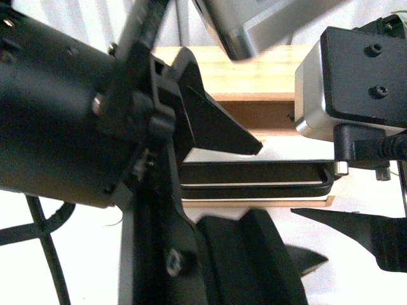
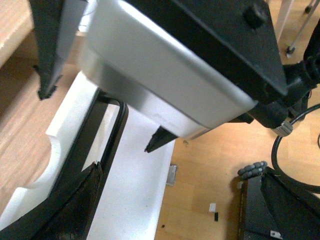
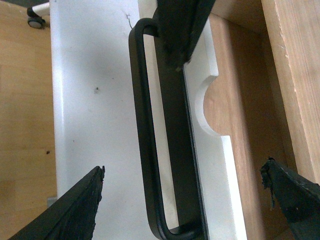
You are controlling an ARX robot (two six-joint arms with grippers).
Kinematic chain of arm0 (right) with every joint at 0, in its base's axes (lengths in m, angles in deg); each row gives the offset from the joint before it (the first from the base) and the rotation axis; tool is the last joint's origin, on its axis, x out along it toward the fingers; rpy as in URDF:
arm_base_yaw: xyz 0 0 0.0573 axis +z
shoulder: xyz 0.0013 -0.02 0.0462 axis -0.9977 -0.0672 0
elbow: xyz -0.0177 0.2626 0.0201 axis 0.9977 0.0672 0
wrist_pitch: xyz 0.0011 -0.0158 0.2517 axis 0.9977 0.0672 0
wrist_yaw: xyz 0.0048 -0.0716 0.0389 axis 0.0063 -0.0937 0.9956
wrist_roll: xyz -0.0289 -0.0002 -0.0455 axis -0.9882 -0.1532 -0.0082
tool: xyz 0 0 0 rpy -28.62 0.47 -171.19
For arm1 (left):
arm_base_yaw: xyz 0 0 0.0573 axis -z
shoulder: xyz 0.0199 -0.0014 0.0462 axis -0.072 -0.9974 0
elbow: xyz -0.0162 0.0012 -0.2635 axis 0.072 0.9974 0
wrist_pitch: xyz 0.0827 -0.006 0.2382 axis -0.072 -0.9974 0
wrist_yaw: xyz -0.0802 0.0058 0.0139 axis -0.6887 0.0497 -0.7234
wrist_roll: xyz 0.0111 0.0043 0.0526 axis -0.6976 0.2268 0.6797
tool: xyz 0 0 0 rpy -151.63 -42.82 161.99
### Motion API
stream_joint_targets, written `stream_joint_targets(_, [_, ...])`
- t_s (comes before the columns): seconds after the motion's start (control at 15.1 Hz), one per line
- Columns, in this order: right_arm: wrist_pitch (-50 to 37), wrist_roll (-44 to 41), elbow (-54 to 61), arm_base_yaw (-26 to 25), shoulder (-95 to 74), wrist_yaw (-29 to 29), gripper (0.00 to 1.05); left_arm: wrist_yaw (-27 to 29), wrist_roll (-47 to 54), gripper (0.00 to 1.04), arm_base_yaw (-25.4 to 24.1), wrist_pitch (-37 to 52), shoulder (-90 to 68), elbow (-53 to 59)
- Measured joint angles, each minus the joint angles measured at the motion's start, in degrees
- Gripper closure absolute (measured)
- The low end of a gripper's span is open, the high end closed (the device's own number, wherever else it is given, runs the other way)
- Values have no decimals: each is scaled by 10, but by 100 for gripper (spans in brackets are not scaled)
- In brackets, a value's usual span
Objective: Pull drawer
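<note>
The drawer (image 3: 100, 100) sits low in front of the robot, its white front facing out from the wooden cabinet (image 1: 254, 70). A strip of bare wooden interior shows between the front's top edge and the cabinet's edge, so the drawer stands partly out. The long black bar handle (image 3: 144, 135) runs along the front, with an open slot between the bar and the white face for most of its length. The half-round notch (image 3: 210, 107) cuts the top edge near the middle.

The right gripper (image 3: 182, 172) hangs over the front with its fingers (image 3: 75, 210) spread wide. One tip is over the white face on the outer side of the bar and the other is over the wooden interior (nothing is pinched between them). The left gripper (image 2: 70, 130) is spread too, with one finger (image 2: 47, 50) over the wooden floor and the other down by the handle; I cannot tell whether it touches the bar. In the front view both arms crowd close above the drawer, and the left arm hides that end of the handle. Wooden floor (image 3: 25, 125) lies beyond the front's outer edge.
</note>
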Motion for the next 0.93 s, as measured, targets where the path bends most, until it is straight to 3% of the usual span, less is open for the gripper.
stream_joint_targets(0.53, [-12, 58, -14, -36, 23, 39, 7, -49, -76, 7, -63, 80, 38, 21])
stream_joint_targets(0.66, [-75, 136, -16, -67, 24, 41, 7, -45, -167, 7, -128, 181, 51, 34])
stream_joint_targets(0.79, [-176, 289, -22, -104, 6, -24, 7, 39, -316, 7, -224, 311, 49, 68])
stream_joint_targets(0.93, [-246, 473, -31, -154, -17, -125, 7, 151, -422, 7, -317, 320, 43, 79])
